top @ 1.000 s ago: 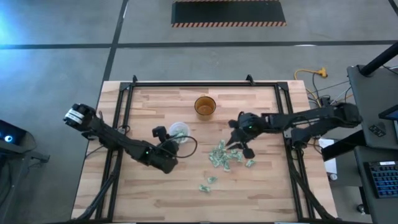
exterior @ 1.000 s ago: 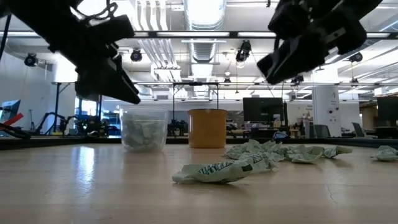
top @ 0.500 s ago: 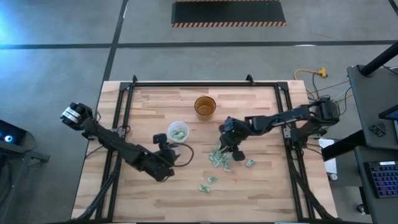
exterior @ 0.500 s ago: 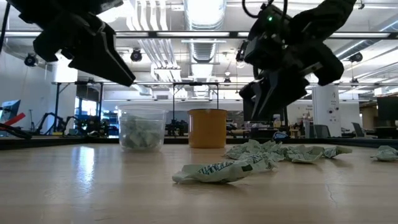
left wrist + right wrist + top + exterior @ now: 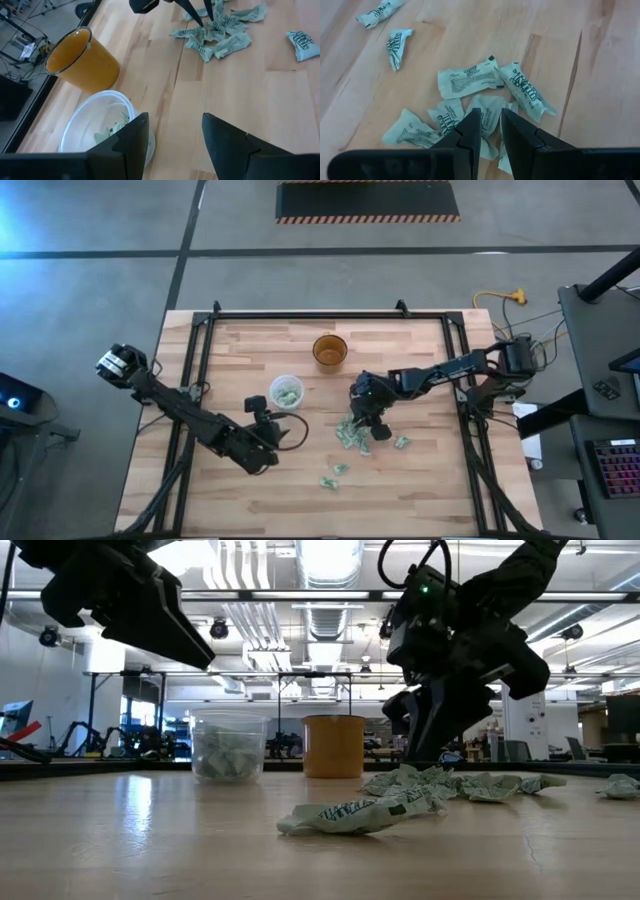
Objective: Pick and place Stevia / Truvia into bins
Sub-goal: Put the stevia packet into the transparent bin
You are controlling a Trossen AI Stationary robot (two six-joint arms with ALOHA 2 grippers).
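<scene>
The Stevia sachets (image 5: 470, 80) lie in a loose, crumpled heap on the wooden table (image 5: 420, 480), some overlapping, and a few already sit in the translucent cup (image 5: 286, 391). The right gripper (image 5: 490, 126) hangs just over the heap, fingers narrow and empty. The left gripper (image 5: 175, 135) waits near the cup, open and empty. These packets look light, thin and soft; I think pinching one across a raised fold is best.

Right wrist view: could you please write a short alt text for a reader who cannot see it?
The right gripper, its fingers slightly apart, hovers just above a cluster of pale green and white sachets on the wooden table. Two more sachets lie apart from the cluster.
</scene>
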